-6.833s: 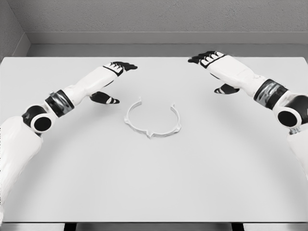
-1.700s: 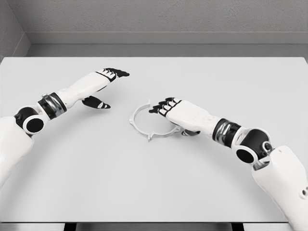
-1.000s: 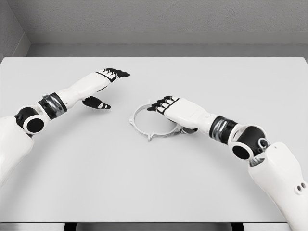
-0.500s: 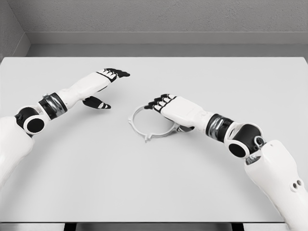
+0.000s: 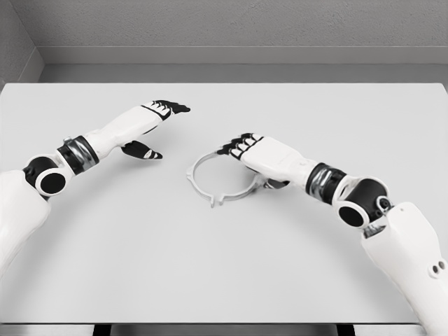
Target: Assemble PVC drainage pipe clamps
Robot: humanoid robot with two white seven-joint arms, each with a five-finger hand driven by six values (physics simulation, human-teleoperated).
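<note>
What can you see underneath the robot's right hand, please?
The right side of the white pipe clamp runs under the right hand, lying on the table. The hand covers whether its fingers grip the ring.

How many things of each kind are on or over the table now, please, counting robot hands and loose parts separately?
Robot hands: 2, the left hand and the right hand
White pipe clamp rings: 1, the clamp ring lying on the table
Total: 3
</note>
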